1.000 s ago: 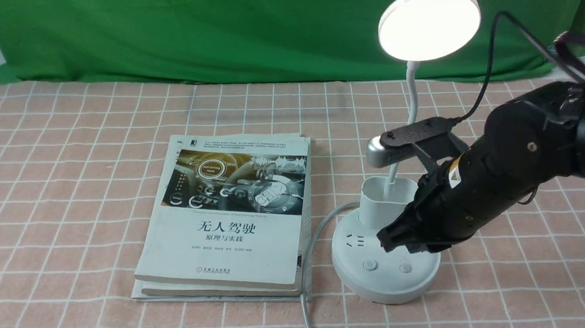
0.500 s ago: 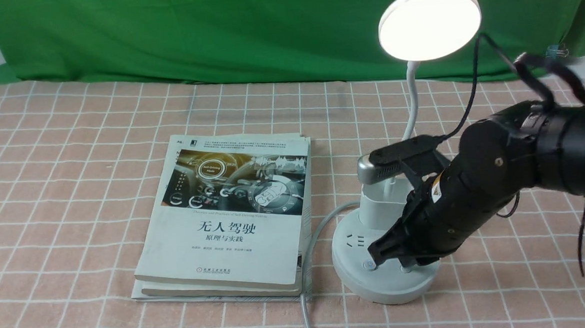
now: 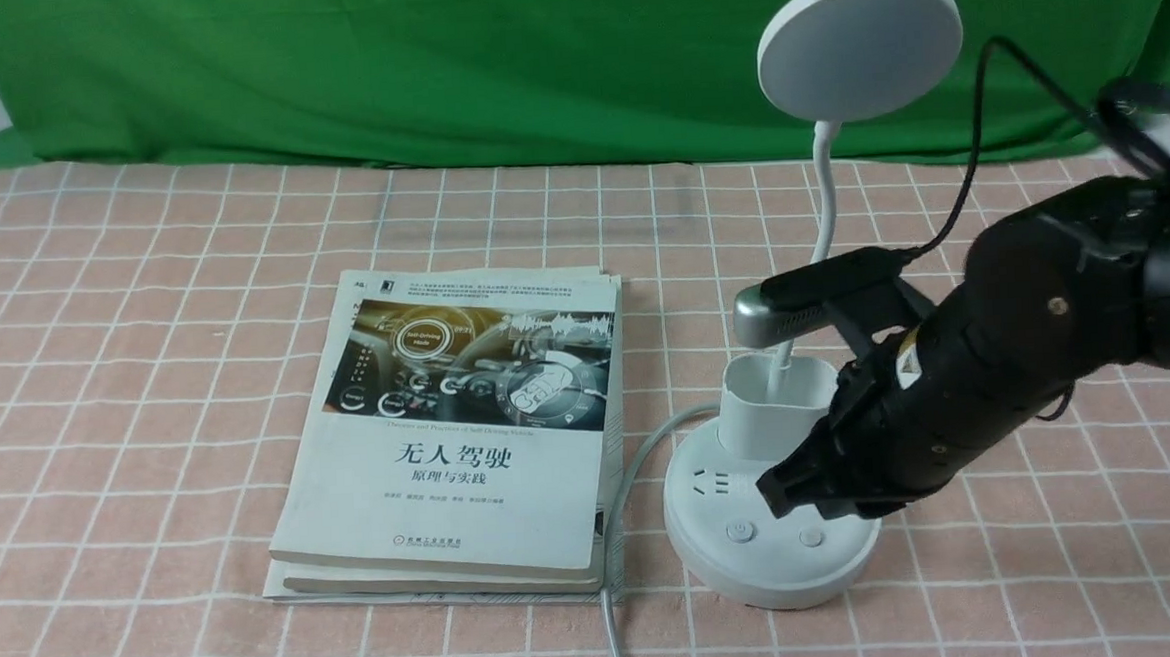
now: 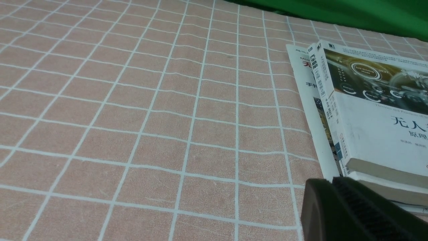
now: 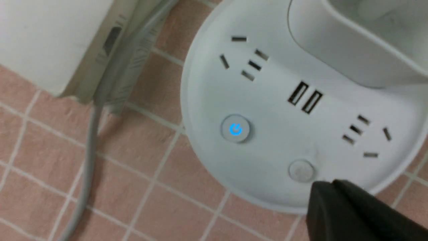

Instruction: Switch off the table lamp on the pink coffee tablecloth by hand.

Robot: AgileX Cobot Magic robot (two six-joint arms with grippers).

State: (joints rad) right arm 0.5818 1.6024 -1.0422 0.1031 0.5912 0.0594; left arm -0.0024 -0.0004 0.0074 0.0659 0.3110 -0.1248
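Pink gridded tablecloth, green backdrop — right tool pinched together above unlit lamp base.

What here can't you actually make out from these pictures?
Front view: the right gripper covers part of the table lamp base.
Left wrist view: the left gripper is cut off by the edge; jaws unreadable.
Right wrist view: the plain button is too blurred to read.

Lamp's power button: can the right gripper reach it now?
Probably yes: the shut right gripper hangs close over the table lamp base; the power button lies uncovered by its tip.
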